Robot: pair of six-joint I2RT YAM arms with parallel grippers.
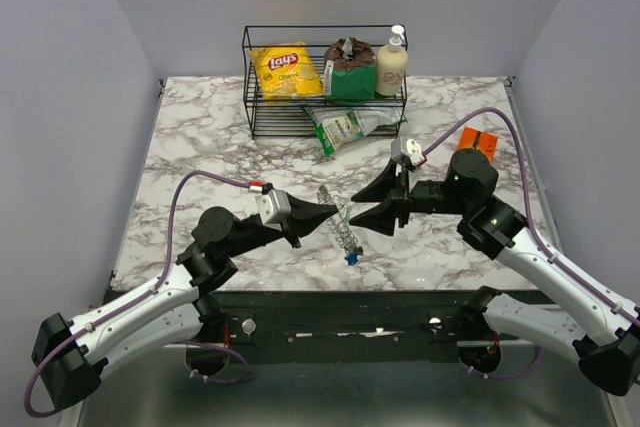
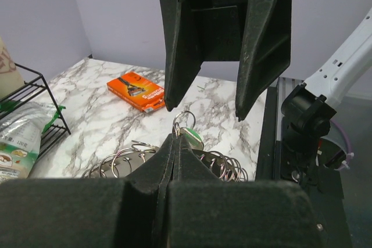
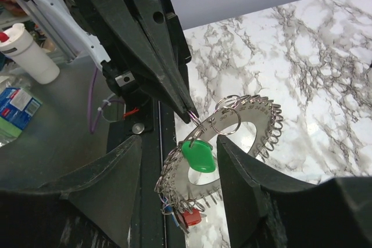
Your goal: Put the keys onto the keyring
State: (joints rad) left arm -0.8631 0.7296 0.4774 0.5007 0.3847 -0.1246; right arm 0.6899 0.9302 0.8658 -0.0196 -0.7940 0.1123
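The keyring (image 3: 244, 126) is a silvery disc edged with many small wire loops. It sits between both grippers and looks edge-on in the top view (image 1: 340, 222). The green key (image 3: 199, 155) hangs in front of it from a small split ring. My left gripper (image 1: 330, 212) is shut on that small ring, as the left wrist view (image 2: 174, 136) shows. The red key (image 3: 190, 218) and a blue key (image 1: 352, 257) hang at the keyring's low end. My right gripper (image 1: 365, 205) is open and empty, its jaws on either side of the green key (image 2: 190, 136).
A black wire basket (image 1: 262, 122) at the back holds a yellow chips bag (image 1: 285, 69), a brown and green bag (image 1: 350, 69) and a lotion bottle (image 1: 391, 62). A green packet (image 1: 350, 127) lies in front of it. An orange box (image 1: 478, 142) lies at the right.
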